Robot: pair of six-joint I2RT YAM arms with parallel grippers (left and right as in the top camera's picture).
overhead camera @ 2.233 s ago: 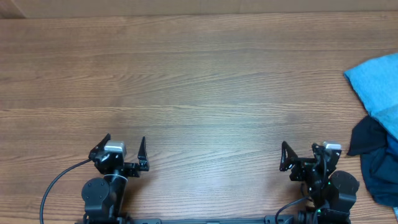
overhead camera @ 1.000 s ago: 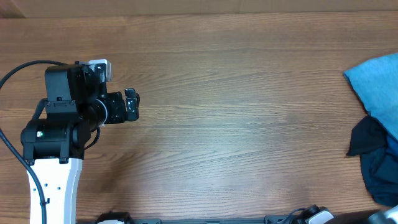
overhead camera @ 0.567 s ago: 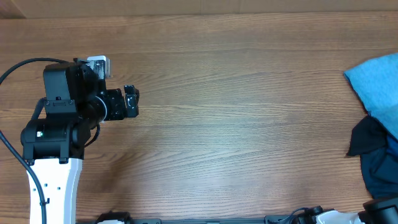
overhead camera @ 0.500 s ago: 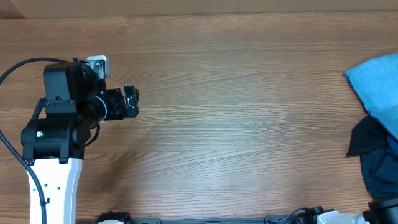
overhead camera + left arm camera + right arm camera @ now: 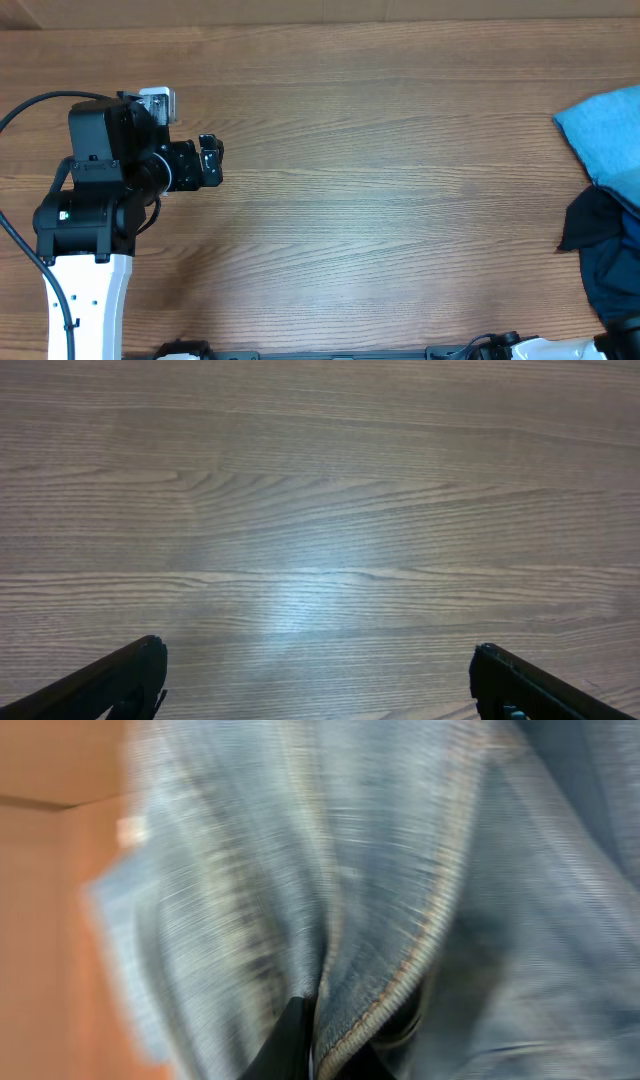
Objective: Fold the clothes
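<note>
Our left gripper [image 5: 211, 163] has swung out leftward, spread wide above open worktop [image 5: 400, 220]. Clothes [image 5: 605, 130] hug the right edge; right gripper [image 5: 335, 1042], against blurred denim [image 5: 300, 870], has hold of it.

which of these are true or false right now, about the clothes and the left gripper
1. The light blue cloth lies at the right edge of the table. True.
2. The left gripper holds a cloth. False: it is open over bare wood, with nothing between its fingers.
3. Denim fills most of the right wrist view. True.
4. All the clothes sit in the middle of the table. False: the dark cloth also lies at the right edge, next to the light blue cloth on the robot's side.
</note>
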